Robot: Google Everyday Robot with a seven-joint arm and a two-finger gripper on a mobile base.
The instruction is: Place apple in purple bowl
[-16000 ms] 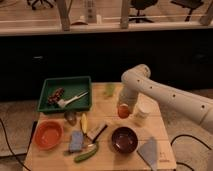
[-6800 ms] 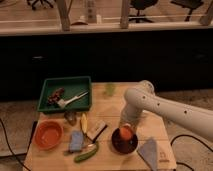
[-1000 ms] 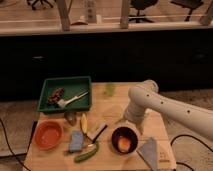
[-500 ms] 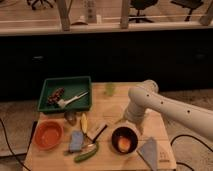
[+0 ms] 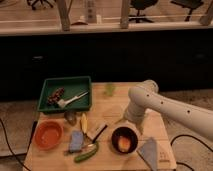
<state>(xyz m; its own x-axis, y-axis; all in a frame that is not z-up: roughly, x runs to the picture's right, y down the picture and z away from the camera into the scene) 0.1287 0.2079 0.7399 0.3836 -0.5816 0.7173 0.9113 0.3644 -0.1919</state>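
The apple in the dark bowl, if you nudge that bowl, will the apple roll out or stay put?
The apple is round, so it would probably roll, but the purple bowl walls likely keep it in. The bowl looks glossy, possibly sliding on the table. The gripper sits just above its rim.

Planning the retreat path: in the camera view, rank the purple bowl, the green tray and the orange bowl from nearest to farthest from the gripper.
The gripper sits at the table's right, just above the bowl holding the apple.
1. purple bowl, directly below it, front right.
2. green tray, back left.
3. orange bowl, front left corner, farthest.
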